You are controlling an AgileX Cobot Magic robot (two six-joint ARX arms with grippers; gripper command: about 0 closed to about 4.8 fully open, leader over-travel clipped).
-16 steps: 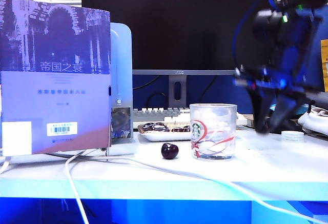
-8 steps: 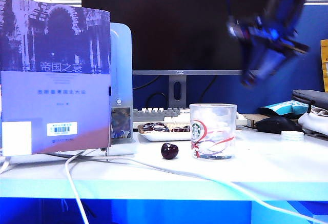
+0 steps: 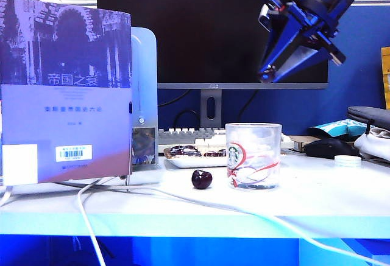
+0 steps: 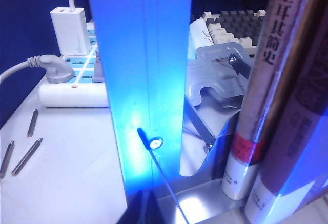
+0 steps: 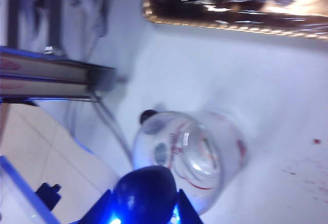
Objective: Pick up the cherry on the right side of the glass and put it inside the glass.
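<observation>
Dark maroon, the cherry [image 5: 145,196] sits clamped in our right gripper's [image 3: 265,74] fingers, upper right, above the glass [image 3: 253,155]; our left gripper stays unseen.

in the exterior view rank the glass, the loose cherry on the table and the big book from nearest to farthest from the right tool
The right tool hangs high, above the glass, shut on the cherry.
1. The glass, almost straight below.
2. The second cherry, left of the glass.
3. The book, far left.
</observation>
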